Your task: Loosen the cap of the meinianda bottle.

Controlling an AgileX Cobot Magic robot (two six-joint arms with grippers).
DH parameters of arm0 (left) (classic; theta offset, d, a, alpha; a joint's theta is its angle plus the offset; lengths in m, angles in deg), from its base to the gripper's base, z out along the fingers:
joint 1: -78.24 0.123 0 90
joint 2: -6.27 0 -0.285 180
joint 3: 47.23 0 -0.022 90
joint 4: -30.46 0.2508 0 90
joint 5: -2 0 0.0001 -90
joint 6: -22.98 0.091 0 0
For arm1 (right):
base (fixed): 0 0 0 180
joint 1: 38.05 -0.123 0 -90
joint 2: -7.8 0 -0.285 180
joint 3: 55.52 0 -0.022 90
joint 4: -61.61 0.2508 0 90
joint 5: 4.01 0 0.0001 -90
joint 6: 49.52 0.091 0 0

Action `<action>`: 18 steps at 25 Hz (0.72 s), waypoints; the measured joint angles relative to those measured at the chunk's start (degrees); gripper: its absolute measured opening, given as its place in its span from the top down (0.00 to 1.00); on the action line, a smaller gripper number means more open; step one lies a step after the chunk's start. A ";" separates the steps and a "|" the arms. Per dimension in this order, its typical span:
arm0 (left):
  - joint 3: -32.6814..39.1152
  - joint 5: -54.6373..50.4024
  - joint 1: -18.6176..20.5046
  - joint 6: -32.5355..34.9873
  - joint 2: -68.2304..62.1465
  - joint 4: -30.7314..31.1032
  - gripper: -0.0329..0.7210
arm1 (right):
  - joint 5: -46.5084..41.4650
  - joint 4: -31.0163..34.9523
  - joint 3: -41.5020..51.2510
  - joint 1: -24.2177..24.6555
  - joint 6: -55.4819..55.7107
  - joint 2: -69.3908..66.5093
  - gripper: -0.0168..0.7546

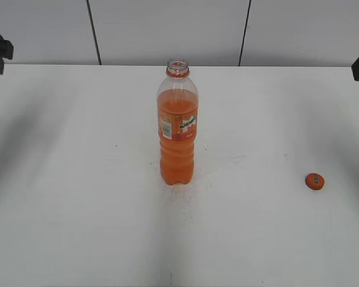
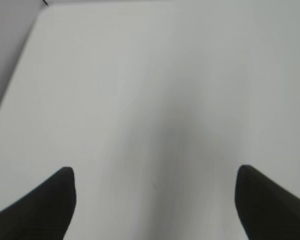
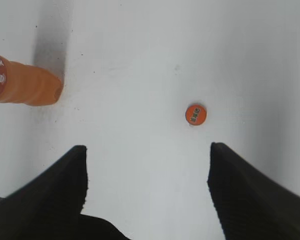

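On the white bench (image 1: 78, 209) the meinianda bottle (image 1: 178, 125) stood upright, uncapped; the cap (image 1: 315, 181) lay well apart. Left gripper (image 2: 155, 200) and right gripper (image 3: 147, 185) hung spread wide, apparently empty.

orange cap (image 1: 315, 181), orange-labelled bottle (image 1: 178, 128), white table (image 1: 78, 179)

The tall clear plastic soda bottle of orange drink (image 1: 178, 128) stands upright near the middle of the flat white table (image 1: 72, 197), its neck open. The small round orange plastic screw cap (image 1: 315, 181) lies flat on the table well apart to the bottle's right, slightly nearer the table's front edge.
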 joint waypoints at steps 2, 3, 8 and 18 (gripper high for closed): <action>-1.39 -3.95 0.00 11.00 0.50 -10.52 0.18 | -1.13 -0.06 0.00 0.00 0.00 0.00 0.25; -2.35 -6.31 0.00 15.47 0.72 -15.73 0.18 | -1.83 -0.10 0.00 0.00 0.00 0.00 0.25; -5.31 -19.80 0.00 24.51 0.79 -29.33 0.19 | -6.43 -3.67 0.00 0.00 0.13 0.00 0.25; 3.66 -26.03 -0.12 25.51 14.20 -32.06 0.20 | -7.84 -7.71 11.29 0.00 1.86 8.98 0.25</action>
